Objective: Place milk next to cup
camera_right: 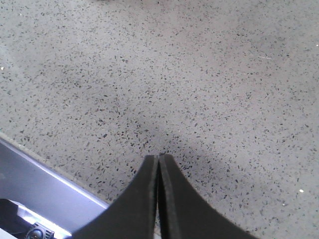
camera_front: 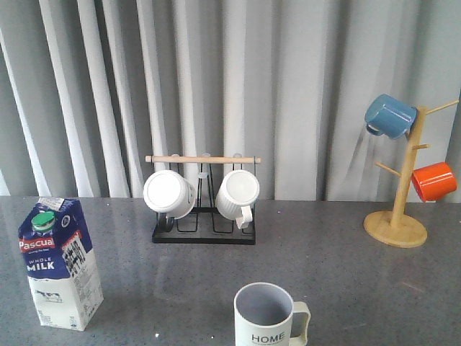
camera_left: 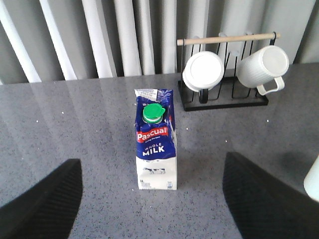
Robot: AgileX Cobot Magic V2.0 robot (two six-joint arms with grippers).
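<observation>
A: Status? Start w/ the big stuff.

B: Grey speckled counter (camera_front: 346, 274), curtain behind. Black mug rack (camera_front: 203, 234) w/ two white mugs at the back, wooden mug tree (camera_front: 395, 223) w/ a blue and an orange mug beyond the right arm's side.

A: Milk?

B: Pascual milk carton (camera_left: 155, 149) stands upright straight ahead of the left end effector (camera_left: 152, 199), centred btwn its fingers, not touched. Fingers (camera_left: 42, 204) spread wide.

A: Cup?

B: HOME cup (camera_front: 269, 317) upright, handle pointing away from the carton, well apart from it, off toward the right arm's side.

A: Right arm?

B: Right end effector (camera_right: 158, 164) pressed together, holding nothing, hanging just over bare counter.

A: Step?

B: I'd say approach, pre-grasp. Nothing moved yet.

A: Next?

B: Prob. advance the left until the fingers flank the carton body below the gable, squeeze, lift, carry across, set down just beside the cup w/o knocking it. Tall carton, could tip if caught high.
</observation>
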